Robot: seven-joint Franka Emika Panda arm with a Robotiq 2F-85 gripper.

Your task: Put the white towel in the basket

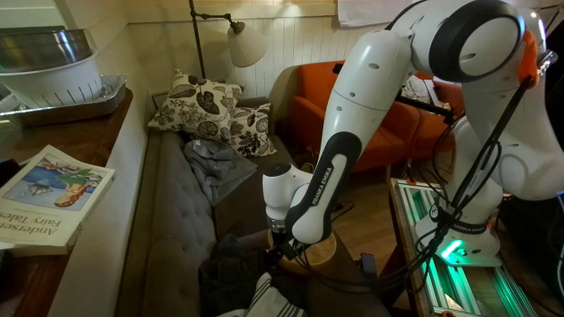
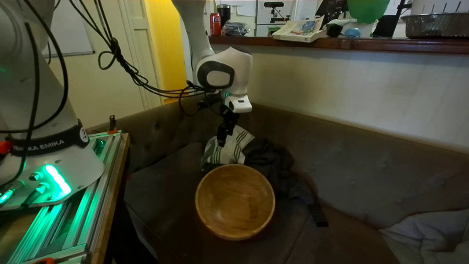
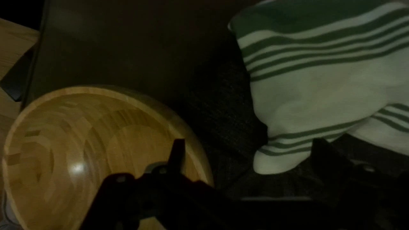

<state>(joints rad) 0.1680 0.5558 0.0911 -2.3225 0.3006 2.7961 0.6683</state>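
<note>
I can see one striped towel [image 3: 319, 92], one wooden bowl [image 2: 235, 201], two fingers [image 3: 176, 156], two patterned pillows [image 1: 198, 105], one lamp [image 1: 246, 45], one book [image 1: 55, 200] and one red can [image 2: 215, 24].

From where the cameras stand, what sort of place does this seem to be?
Most likely a living room in a home, judging by the tufted sofa, the patterned cushions and the orange armchair.

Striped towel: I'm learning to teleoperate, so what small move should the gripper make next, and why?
Probably shift the open gripper toward the striped towel before lowering: in the wrist view, one finger overlaps the wooden bowl near its rim, while most of the towel lies toward the upper right.
</note>
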